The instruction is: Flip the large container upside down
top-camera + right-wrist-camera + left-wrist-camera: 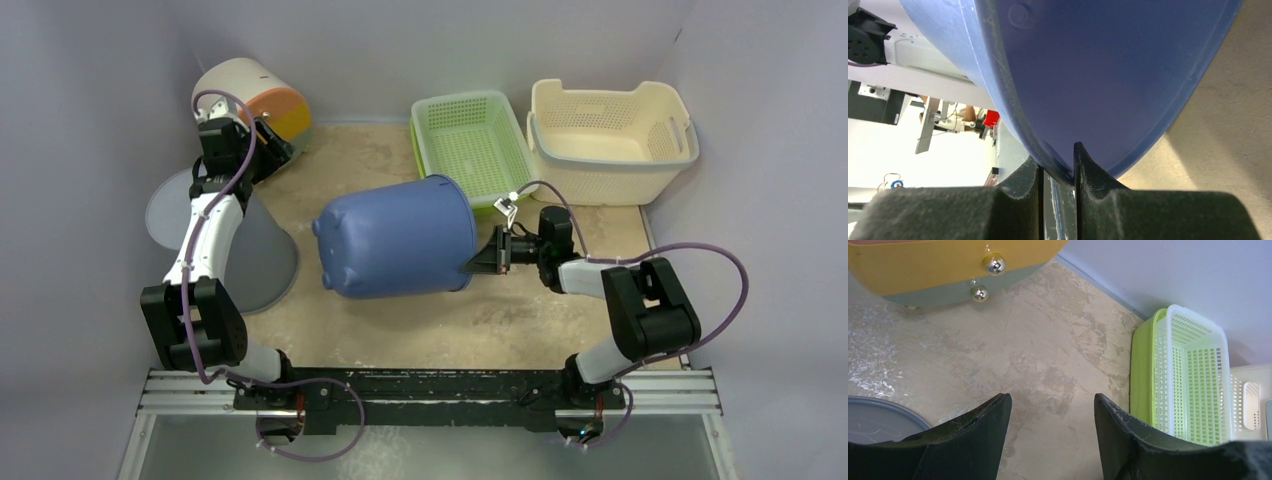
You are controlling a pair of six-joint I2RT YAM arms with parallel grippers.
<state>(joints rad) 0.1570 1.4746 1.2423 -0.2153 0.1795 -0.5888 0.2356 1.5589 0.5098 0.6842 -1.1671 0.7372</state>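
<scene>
**Black fingers (pixel 1020 185) clamped on the rim, container half turned**

Closest to the lens, the right gripper (pixel 1057 156) was pinched on the rim of the blue container (pixel 1098 65). One pad sat inside the mouth and one outside, with only the wall's thickness between them. That edge grip looked chosen for leverage, since a hold at the lip lets the wrist swing the whole body over rather than shove it along.

From above, the container lay on its side near the middle of the table (pixel 400 330). Its mouth faced the right arm and its moulded base pointed away, so the turn was judged about half done. Whether its lower side touched the table or hung just clear could not be told. To finish, the mouth would have to go down and the base up. A pinch this narrow on smooth plastic could slip as the weight shifted.

Beyond the container's base end, the left gripper (pixel 1053 410) hovered with jaws well apart, holding nothing. It was just beside a white and orange bin (pixel 250 95) lying on its side, apparently parked out of the swing path. A grey bin (pixel 268 262) sat near that same base end, under the left arm.

Behind the container's mouth, a green mesh basket (pixel 468 140) stood just beside it. A cream basket (pixel 610 140) stood farther off on the same side. A wide swing of the rim might clip the green one.
</scene>
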